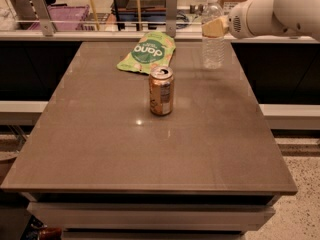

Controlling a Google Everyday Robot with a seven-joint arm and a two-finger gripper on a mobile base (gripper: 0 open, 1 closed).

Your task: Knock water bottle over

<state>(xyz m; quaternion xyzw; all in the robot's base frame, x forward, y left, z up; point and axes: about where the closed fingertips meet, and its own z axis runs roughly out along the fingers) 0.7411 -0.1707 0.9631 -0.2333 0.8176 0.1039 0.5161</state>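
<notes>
Water bottle (214, 51), clear ribbed plastic with a white cap, stands upright at the far right of the smooth brown table (150, 154). The gripper (216, 27) (tan tip, rounded white arm) overlaps its upper part; we cannot tell whether it is parted or closed.

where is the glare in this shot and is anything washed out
Camera view: a small bright glint lies on the table just below-left of the soda can; the can casts only a faint shadow; the white arm at upper right is brightest, nearly washed out; the gripper is at the upper part of the clear water bottle, which blends into the clutter behind.
</notes>
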